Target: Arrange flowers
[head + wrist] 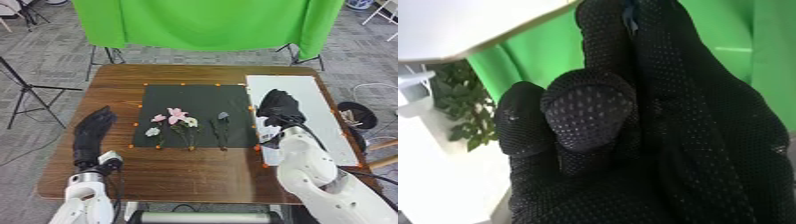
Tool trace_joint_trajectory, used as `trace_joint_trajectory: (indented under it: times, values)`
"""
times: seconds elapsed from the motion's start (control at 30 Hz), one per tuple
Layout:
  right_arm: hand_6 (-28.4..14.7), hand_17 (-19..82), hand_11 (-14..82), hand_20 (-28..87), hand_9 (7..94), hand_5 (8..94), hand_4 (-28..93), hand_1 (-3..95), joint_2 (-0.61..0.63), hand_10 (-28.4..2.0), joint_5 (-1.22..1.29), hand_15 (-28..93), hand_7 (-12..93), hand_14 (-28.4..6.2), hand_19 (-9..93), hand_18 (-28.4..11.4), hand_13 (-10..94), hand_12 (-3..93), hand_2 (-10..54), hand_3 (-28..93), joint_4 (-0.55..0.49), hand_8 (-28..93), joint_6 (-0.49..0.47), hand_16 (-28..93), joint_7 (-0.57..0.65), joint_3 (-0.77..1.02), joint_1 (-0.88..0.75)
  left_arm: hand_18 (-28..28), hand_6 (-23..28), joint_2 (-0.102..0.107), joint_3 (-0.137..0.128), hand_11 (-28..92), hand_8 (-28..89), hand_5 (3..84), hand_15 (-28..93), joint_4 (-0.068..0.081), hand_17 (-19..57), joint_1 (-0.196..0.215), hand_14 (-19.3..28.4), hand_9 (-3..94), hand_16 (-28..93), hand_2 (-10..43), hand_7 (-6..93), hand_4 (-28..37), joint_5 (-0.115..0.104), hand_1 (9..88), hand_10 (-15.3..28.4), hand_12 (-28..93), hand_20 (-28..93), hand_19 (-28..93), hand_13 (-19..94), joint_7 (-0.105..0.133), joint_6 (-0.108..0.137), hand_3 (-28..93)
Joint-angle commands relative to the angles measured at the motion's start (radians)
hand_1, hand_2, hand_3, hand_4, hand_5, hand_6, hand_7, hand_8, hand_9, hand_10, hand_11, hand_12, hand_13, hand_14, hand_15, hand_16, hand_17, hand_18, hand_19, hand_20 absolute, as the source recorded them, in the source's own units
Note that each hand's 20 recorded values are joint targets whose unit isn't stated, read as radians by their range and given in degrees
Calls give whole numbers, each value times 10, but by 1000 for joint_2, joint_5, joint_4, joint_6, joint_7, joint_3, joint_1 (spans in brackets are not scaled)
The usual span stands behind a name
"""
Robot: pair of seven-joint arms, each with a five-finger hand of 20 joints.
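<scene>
In the head view, my left hand point(91, 134) is over the table's left side, left of the dark mat, its fingers bent and holding nothing. My right hand point(280, 106) is over the white board, right of the flowers and apart from them. On the mat lie a large pink flower point(177, 115), a smaller pink one point(159, 118), a white flower point(153, 132) and a cream one point(191, 121), their green stems towards me. A grey-purple flower point(223, 115) lies separately to their right. In the right wrist view, my right hand point(629, 185) shows close up against green cloth.
The dark mat point(187, 92) lies mid-table beside the white board point(293, 85), both with small orange markers around them. A green cloth point(209, 22) hangs beyond the far edge of the brown table point(115, 82). A black bin point(357, 115) stands off the right side.
</scene>
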Motion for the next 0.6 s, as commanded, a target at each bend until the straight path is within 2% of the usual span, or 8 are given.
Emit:
trace_joint_trajectory:
  times: [0.03, 0.07, 0.17, 0.2, 0.27, 0.33, 0.5, 0.6]
  values:
    - [7, 610, 123, 456, 875, 809, -167, 569, -31, -119, -25, 609, 213, -38, 932, -152, 886, 283, -95, 621, -3, 44, -6, 282, 3, -33, -29, 93, 17, -8, -40, 258, -10, 506, 207, -23, 231, 4, 118, 466, -41, 77, 224, -169, 12, 488, 121, 104, 279, 77, 412, 54, 37, 685]
    - [7, 610, 123, 456, 876, 809, -166, 569, -34, -119, -31, 609, 212, -38, 932, -152, 886, 283, -95, 621, -3, 44, -9, 282, 3, -37, -31, 94, 17, -4, -28, 259, -8, 506, 208, -29, 239, 5, 116, 465, -41, 75, 226, -163, 6, 509, 121, 104, 288, 81, 413, 65, 58, 683]
    - [7, 610, 122, 457, 875, 808, -165, 569, -40, -119, -29, 609, 213, -38, 932, -153, 886, 284, -95, 621, -1, 44, -15, 281, 3, -47, -32, 95, 18, -5, -27, 257, 3, 507, 204, -32, 250, 3, 113, 464, -41, 73, 236, -150, -2, 547, 120, 104, 316, 82, 414, 74, 76, 662]
    - [7, 610, 122, 457, 875, 808, -166, 569, -43, -119, -35, 609, 212, -38, 932, -153, 886, 284, -95, 621, 2, 44, -16, 281, 3, -53, -33, 95, 19, -7, -32, 257, 1, 509, 203, -31, 256, 4, 113, 463, -41, 72, 236, -147, 7, 560, 120, 106, 323, 84, 414, 70, 73, 661]
    - [6, 610, 122, 458, 873, 806, -167, 570, -43, -119, -33, 609, 211, -37, 932, -152, 885, 285, -95, 619, 6, 44, -14, 282, 1, -64, -31, 94, 19, -6, -31, 257, -86, 514, 190, -28, 284, 2, 107, 455, -33, 72, 241, -117, 10, 642, 118, 114, 351, 66, 418, 68, 74, 637]
    - [6, 609, 121, 460, 872, 803, -165, 570, -48, -119, -44, 609, 211, -37, 932, -152, 885, 284, -95, 617, 14, 45, -19, 282, 0, -71, -30, 94, 19, -5, -32, 257, -100, 516, 187, -27, 294, 2, 105, 453, -31, 75, 247, -108, 12, 674, 117, 116, 356, 57, 421, 58, 70, 620]
    - [6, 608, 115, 461, 865, 798, -158, 568, -56, -120, -31, 609, 208, -38, 932, -151, 884, 279, -95, 617, 31, 44, -16, 282, 4, -90, -23, 96, 17, -7, -32, 266, -100, 520, 192, -26, 291, 7, 106, 453, -27, 68, 257, -92, 5, 650, 115, 116, 366, 52, 421, 45, 63, 634]
    - [4, 607, 118, 462, 863, 796, -151, 558, -64, -121, -37, 608, 206, -38, 932, -150, 884, 275, -95, 612, 42, 44, -19, 282, 8, -100, -19, 98, 18, -6, -33, 274, -27, 517, 191, -23, 278, 3, 106, 453, -25, 58, 265, -104, 7, 629, 113, 111, 371, 53, 414, 29, 50, 638]
